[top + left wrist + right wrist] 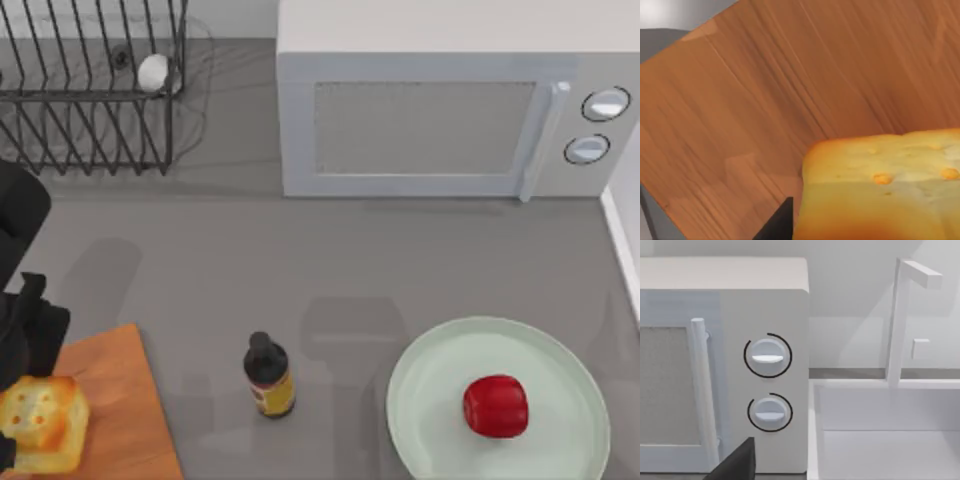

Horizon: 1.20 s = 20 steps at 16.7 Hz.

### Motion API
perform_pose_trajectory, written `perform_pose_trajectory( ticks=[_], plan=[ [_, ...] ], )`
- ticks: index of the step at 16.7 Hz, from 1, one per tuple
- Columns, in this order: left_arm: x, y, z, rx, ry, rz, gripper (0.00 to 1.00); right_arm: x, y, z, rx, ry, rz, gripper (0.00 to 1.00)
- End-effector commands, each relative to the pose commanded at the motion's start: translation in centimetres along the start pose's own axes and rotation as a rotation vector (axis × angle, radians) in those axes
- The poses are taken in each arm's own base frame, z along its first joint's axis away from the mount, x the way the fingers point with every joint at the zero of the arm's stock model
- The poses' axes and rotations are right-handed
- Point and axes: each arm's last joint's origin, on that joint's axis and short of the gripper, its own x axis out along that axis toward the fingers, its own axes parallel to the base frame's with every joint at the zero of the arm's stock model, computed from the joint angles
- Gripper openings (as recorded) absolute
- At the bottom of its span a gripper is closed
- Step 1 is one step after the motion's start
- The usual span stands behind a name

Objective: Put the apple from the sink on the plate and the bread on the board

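Top view: apple (495,406) sits on plate (430,400) at lower right; bread (42,423) is over board (120,400) at lower left, left tool (20,400) around it. Left wrist view: a dark fingertip (777,225) beside the bread (880,185) above the board (765,100); grip and contact cannot be told. Right wrist view: microwave (725,365) and sink (890,430); right tool's opening cannot be told.

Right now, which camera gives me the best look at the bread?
The left wrist view: the bread sits close up, its toasted spotted top plain against the board. The top view shows the whole loaf small at the table's left edge, on the board by the left gripper. The right wrist view faces the microwave.
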Motion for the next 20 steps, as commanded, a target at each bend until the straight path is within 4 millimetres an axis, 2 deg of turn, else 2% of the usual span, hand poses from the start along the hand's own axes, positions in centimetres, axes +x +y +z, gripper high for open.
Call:
perform_pose_trajectory(
  ticks=[12, 20],
  plan=[
    [0.0, 0.0, 0.0, 0.0, 0.0, 0.0, 0.98, 0.0, 0.0, 0.0, 0.0, 0.0, 0.0, 1.0],
    [0.0, 0.0, 0.0, 0.0, 0.0, 0.0, 1.0, 0.0, 0.0, 0.0, 0.0, 0.0, 0.0, 1.0]
  ],
)
